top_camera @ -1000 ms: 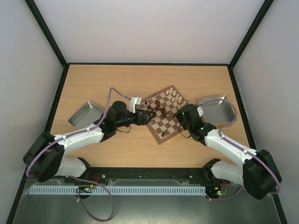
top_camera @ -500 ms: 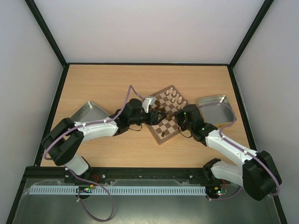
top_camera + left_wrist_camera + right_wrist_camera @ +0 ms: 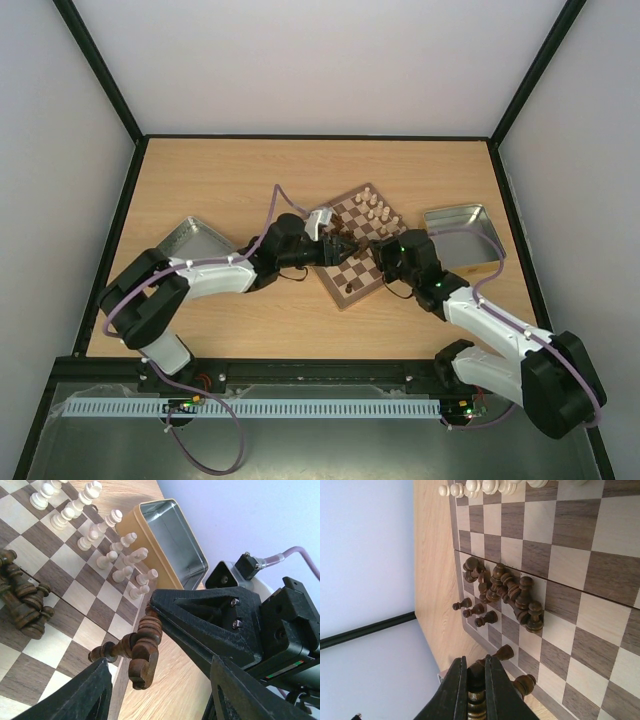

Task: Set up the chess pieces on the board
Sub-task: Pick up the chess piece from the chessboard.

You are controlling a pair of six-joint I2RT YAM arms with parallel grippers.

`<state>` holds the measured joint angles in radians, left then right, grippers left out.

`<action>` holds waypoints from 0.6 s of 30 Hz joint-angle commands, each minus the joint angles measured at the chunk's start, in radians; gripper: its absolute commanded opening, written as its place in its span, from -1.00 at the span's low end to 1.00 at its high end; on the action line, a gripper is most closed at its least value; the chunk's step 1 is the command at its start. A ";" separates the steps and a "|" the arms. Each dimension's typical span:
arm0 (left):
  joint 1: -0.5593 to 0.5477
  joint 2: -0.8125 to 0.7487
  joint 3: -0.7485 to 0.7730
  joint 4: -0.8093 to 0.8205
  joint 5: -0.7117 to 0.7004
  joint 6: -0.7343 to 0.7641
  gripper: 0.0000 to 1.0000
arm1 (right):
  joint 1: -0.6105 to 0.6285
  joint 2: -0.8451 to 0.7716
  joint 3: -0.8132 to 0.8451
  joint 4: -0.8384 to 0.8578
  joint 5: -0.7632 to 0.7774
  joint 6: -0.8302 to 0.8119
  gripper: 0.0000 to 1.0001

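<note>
Saw a small square chessboard (image 3: 357,272) of wood, checkered in dark brown and light tan with a brown rim, lying cornerwise near the middle of the wood-grain tabletop (image 3: 240,180). Noted cream-white pieces (image 3: 112,540), turned and smooth with round heads, standing in rows along the far right side of the board. Found the dark brown pieces (image 3: 507,592) tumbled in one heap across the board's middle seam, with three small dark pawns (image 3: 474,612) upright just beside the heap, near the rim. Noted a gold-walled rectangular tin (image 3: 145,555), shiny metal inside, to the right of the board, and a grey metal tin (image 3: 185,245) to the left, well apart.

Found the tabletop closed by a black frame (image 3: 320,137), with broad bare wood between the board and the far edge. Found little room over the near left side of the board, where both end effectors stood tip to tip.

Saw the right end effector (image 3: 476,666) pinched tight on one dark brown piece (image 3: 144,647), held above the board's rim. Saw the left end effector (image 3: 159,672) about half open, its black wedge fingers (image 3: 92,692) on either side of that piece; could not tell whether touching it.
</note>
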<state>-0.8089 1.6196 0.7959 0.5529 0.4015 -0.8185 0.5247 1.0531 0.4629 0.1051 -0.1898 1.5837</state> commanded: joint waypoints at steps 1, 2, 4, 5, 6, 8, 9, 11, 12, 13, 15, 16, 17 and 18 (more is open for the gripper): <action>-0.006 0.023 -0.015 0.073 0.016 -0.073 0.09 | -0.009 -0.026 -0.031 0.081 -0.014 0.047 -0.97; -0.007 0.029 -0.016 0.078 0.019 -0.077 0.04 | -0.010 -0.027 -0.033 0.085 -0.014 0.049 -0.97; -0.008 0.034 -0.022 0.100 0.028 -0.092 -0.08 | -0.014 -0.030 -0.036 0.085 -0.017 0.055 -0.97; -0.009 0.030 -0.030 0.116 0.027 -0.105 -0.13 | -0.015 -0.032 -0.039 0.092 -0.017 0.060 -0.97; -0.011 0.022 -0.039 0.125 0.015 -0.111 -0.15 | -0.016 -0.035 -0.042 0.097 -0.018 0.065 -0.97; -0.019 0.007 -0.042 0.107 -0.010 -0.105 -0.15 | -0.018 -0.038 -0.049 0.106 -0.019 0.074 -0.97; -0.022 0.002 -0.042 0.097 -0.021 -0.102 -0.14 | -0.020 -0.039 -0.050 0.110 -0.019 0.078 -0.97; -0.028 0.000 -0.049 0.102 -0.034 -0.103 -0.11 | -0.021 -0.039 -0.053 0.127 -0.020 0.084 -0.97; -0.030 0.004 -0.048 0.107 -0.032 -0.103 -0.10 | -0.022 -0.038 -0.053 0.131 -0.022 0.084 -0.97; -0.030 0.010 -0.046 0.113 -0.026 -0.104 -0.09 | -0.022 -0.037 -0.052 0.134 -0.024 0.085 -0.97; -0.032 0.023 -0.044 0.134 -0.017 -0.113 -0.10 | -0.022 -0.033 -0.055 0.142 -0.034 0.087 -0.97; -0.030 0.026 -0.045 0.147 -0.017 -0.115 -0.12 | -0.023 -0.033 -0.056 0.145 -0.038 0.090 -0.97; -0.030 0.026 -0.045 0.159 -0.016 -0.117 -0.15 | -0.023 -0.033 -0.056 0.145 -0.040 0.090 -0.97; -0.031 0.028 -0.045 0.172 -0.018 -0.118 -0.20 | -0.023 -0.035 -0.058 0.144 -0.042 0.089 -0.97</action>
<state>-0.8356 1.6367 0.7570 0.6437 0.3885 -0.9272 0.5076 1.0317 0.4213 0.2062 -0.2195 1.6569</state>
